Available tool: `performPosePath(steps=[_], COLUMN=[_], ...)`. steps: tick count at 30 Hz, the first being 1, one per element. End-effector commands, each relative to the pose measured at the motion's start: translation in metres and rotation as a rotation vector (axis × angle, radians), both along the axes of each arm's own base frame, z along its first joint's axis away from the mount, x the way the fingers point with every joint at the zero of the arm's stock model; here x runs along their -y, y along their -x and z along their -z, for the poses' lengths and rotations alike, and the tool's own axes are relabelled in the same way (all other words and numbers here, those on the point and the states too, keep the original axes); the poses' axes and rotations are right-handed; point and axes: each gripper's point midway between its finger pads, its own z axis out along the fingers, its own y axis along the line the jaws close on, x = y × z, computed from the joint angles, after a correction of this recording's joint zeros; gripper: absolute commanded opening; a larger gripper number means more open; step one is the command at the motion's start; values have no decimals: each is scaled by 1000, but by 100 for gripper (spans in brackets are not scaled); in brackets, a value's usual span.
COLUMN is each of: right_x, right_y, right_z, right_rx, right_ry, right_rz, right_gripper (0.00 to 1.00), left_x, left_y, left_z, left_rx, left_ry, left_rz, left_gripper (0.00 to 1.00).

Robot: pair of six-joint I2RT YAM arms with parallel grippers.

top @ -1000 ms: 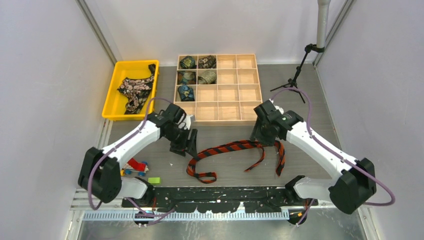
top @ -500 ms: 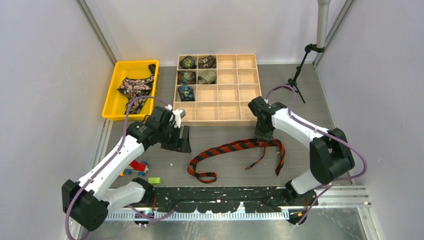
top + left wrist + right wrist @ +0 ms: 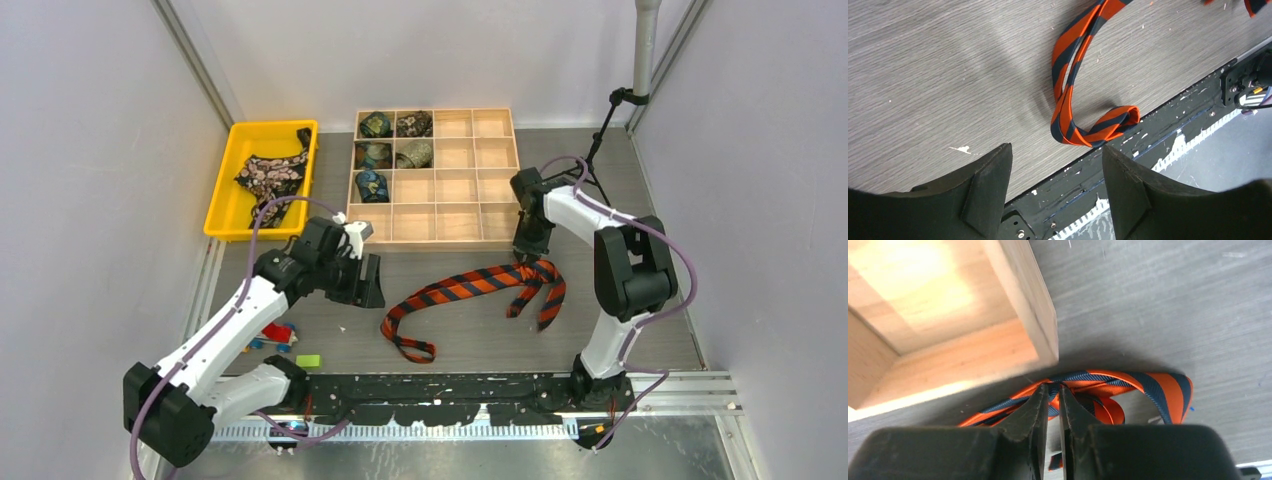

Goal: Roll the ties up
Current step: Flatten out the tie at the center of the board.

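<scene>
The orange-and-black striped tie [image 3: 470, 287] lies in a loose curve on the grey table, its near end folded into a small loop [image 3: 1108, 127]. My right gripper [image 3: 527, 258] is shut on a bunched fold of this tie [image 3: 1158, 390], right beside the front right corner of the wooden grid box [image 3: 1023, 315]. My left gripper [image 3: 370, 283] hovers open to the left of the tie's near end, holding nothing, and in its own view [image 3: 1055, 155] the tie [image 3: 1073, 90] lies ahead of the fingers. Several rolled ties [image 3: 375, 124] sit in the box's left cells. A black tie with pink flowers [image 3: 270, 180] lies in the yellow bin [image 3: 272, 127].
The wooden grid box [image 3: 432, 240] stands at the back centre, most cells empty. Small toy blocks [image 3: 272, 335] and a green one [image 3: 308, 361] lie at the near left. A black tripod stand [image 3: 600, 140] is at the back right. The black rail [image 3: 440, 385] edges the table's near side.
My right gripper has shut on the striped tie and drawn its right part back toward the box corner. The left arm has risen a little, its jaws a little wider.
</scene>
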Motion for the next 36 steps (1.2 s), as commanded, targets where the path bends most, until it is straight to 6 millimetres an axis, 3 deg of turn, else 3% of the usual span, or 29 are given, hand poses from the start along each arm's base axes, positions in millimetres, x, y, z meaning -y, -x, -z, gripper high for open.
performPosePath(steps=[1,7,12,17,22,27,30,33,36], right_x=[-7,-11,-10,-4,3,7,-15,-35,-43], right_y=[-19,-28,-31,-32,-27,-6,14,37,58], right_z=[-3,5,4,-23,-62,-88,-90,-77,-51], right_rx=[-18,-108,-125,-63,18,83,139,154,121], right_ry=[-94,-220,-224,-195,-158,-46,-21,-27,-28], right_rz=[-55,-70,-63,-60,-56,-41,-48,-44,-38], right_gripper=[17,16,22,35,49,56,56,51,45], left_x=[14,39,63,98,129,156,163,167,165], left_y=[-3,2,-1,-13,-29,-45,-53,-58,-59], left_z=[-4,-12,-13,-4,1,18,35,50,65], left_rx=[19,-31,-33,-40,-45,-54,-70,-89,-100], left_ry=[59,192,173,148,139,109,82,57,26], left_rz=[66,112,116,117,137,163,165,171,174], left_gripper=[67,61,59,53,49,47,46,44,44])
